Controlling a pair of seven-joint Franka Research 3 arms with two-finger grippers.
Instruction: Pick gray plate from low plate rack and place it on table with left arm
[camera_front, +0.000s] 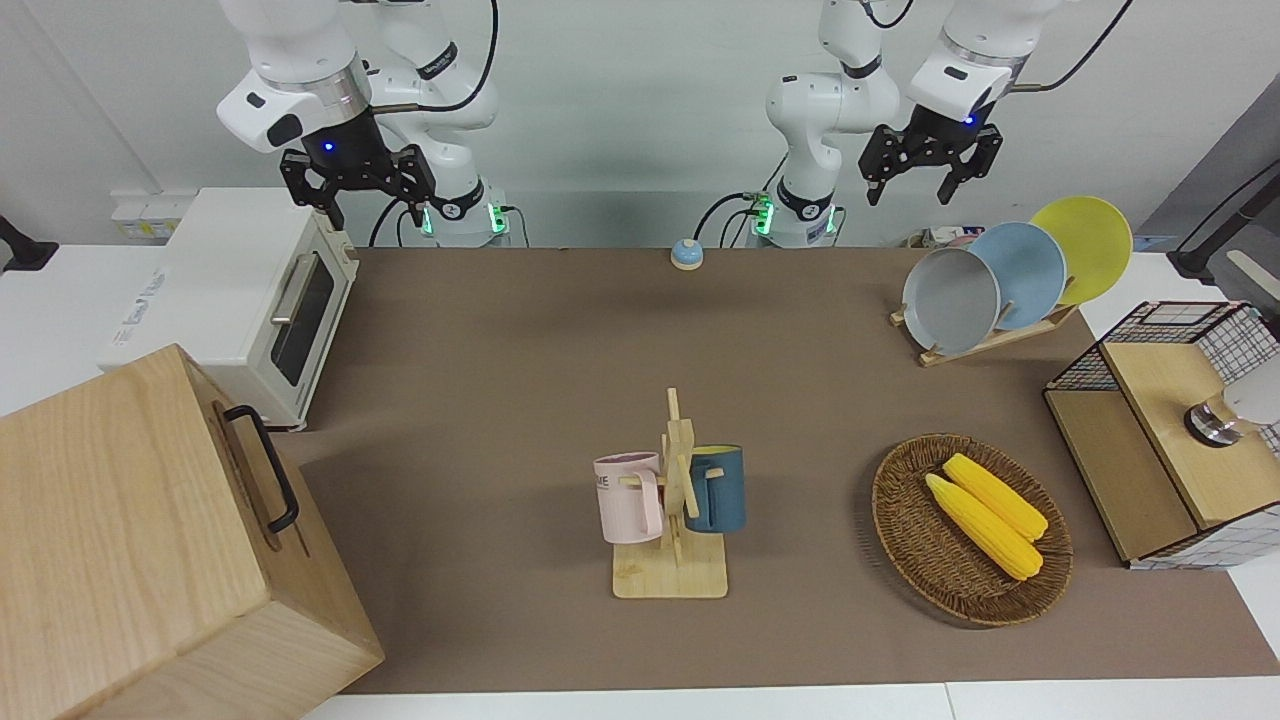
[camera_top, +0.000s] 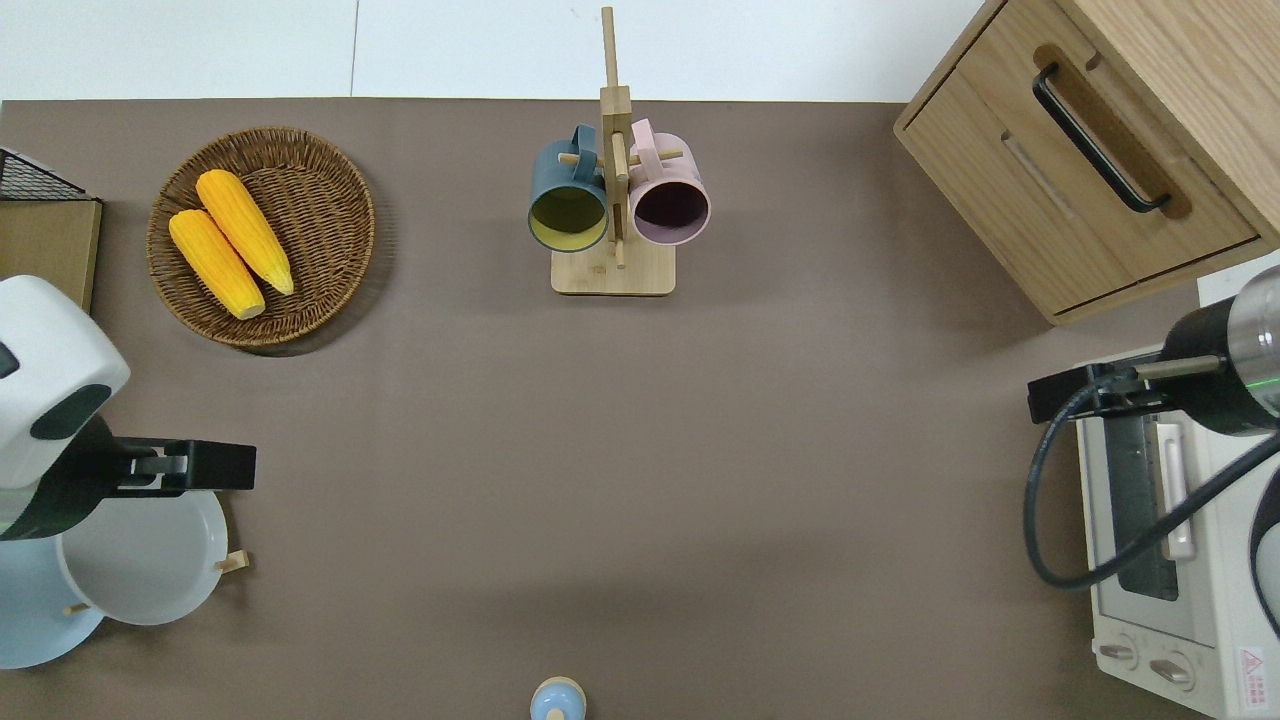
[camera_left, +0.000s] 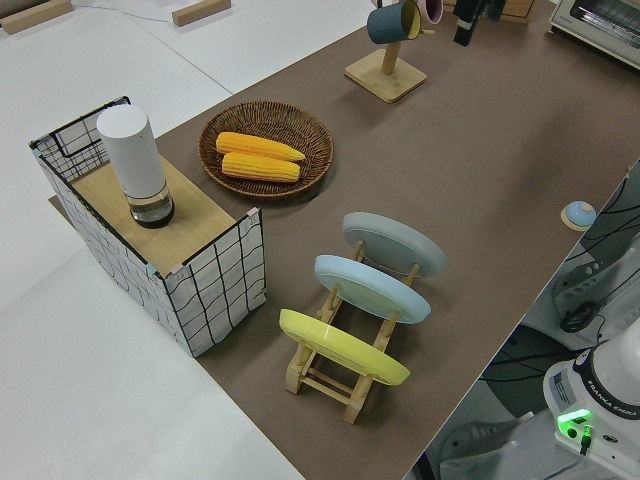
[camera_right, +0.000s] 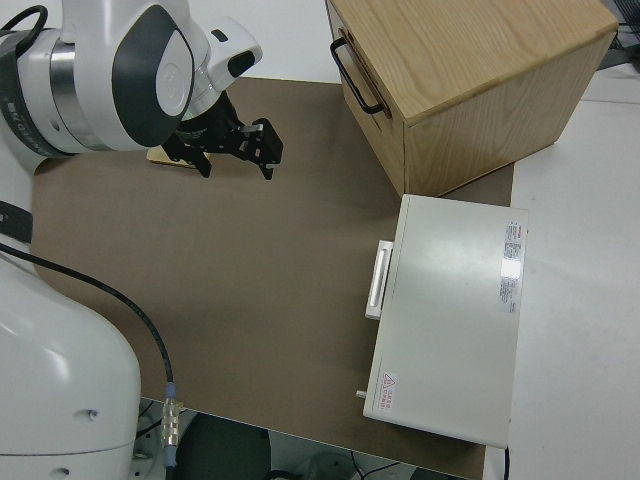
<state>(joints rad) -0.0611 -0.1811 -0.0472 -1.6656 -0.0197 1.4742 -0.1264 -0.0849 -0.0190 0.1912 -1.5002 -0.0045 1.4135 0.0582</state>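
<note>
The gray plate (camera_front: 950, 300) leans in the slot of the low plate rack (camera_front: 990, 340) that is closest to the middle of the table (camera_front: 500, 350). It also shows in the overhead view (camera_top: 140, 560) and in the left side view (camera_left: 393, 243). My left gripper (camera_front: 925, 180) is open and empty, up in the air. In the overhead view it (camera_top: 195, 467) is over the plate's edge farthest from the robots. The right arm is parked with its gripper (camera_front: 365, 195) open.
A light blue plate (camera_front: 1020, 272) and a yellow plate (camera_front: 1085, 245) stand in the same rack. A basket with corn (camera_front: 970, 530), a wire crate (camera_front: 1170, 430), a mug stand (camera_front: 672, 500), a toaster oven (camera_front: 250, 300) and a wooden cabinet (camera_front: 150, 540) also stand on the table.
</note>
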